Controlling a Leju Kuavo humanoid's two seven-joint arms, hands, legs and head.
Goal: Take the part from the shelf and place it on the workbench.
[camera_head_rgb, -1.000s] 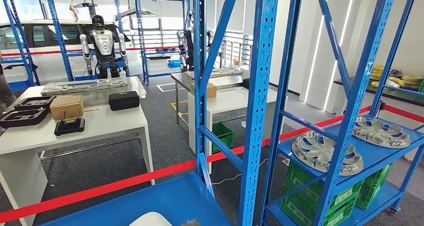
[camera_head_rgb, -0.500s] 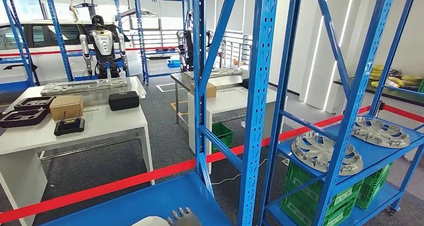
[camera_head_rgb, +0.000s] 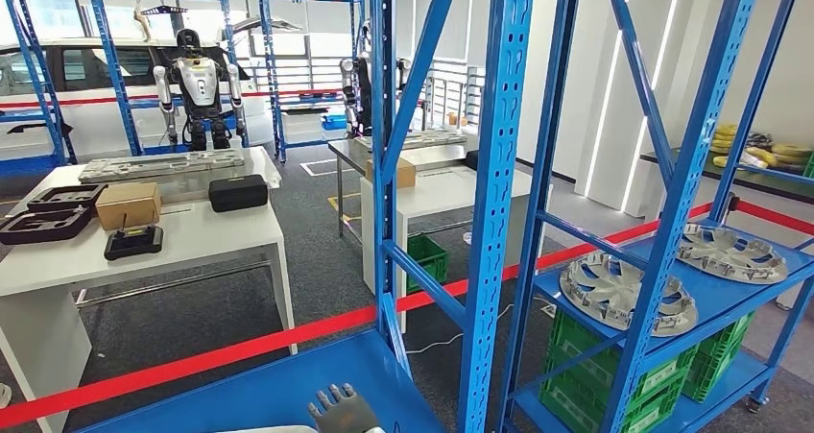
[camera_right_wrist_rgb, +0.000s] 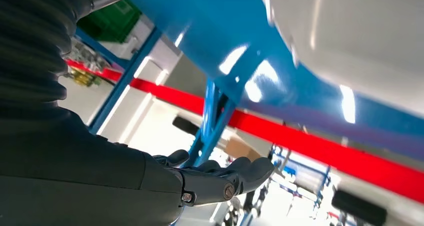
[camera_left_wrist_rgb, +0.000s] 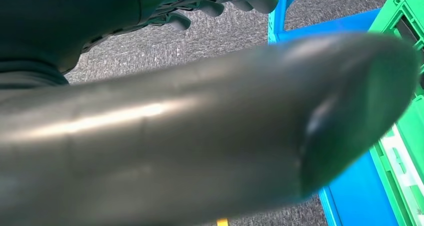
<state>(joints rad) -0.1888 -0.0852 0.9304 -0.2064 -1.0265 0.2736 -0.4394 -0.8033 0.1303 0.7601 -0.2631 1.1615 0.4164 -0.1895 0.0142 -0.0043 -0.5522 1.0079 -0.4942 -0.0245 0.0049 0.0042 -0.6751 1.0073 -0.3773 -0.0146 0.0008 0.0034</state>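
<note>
Right hand [camera_head_rgb: 343,412] rises further over blue shelf [camera_head_rgb: 288,385], fingers spread, empty, reaching for white part [camera_right_wrist_rgb: 360,40]; next needs a grasp.

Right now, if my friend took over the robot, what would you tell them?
Right hand: fingers apart, holding nothing, at the blue shelf, close to the white part.
Left hand: hangs low near the floor; I cannot tell whether it is open or closed.
Done: nothing yet; the part lies on the shelf, not gripped.
Left: grip the part, lift it off, carry it to the white workbench and set it down.
</note>
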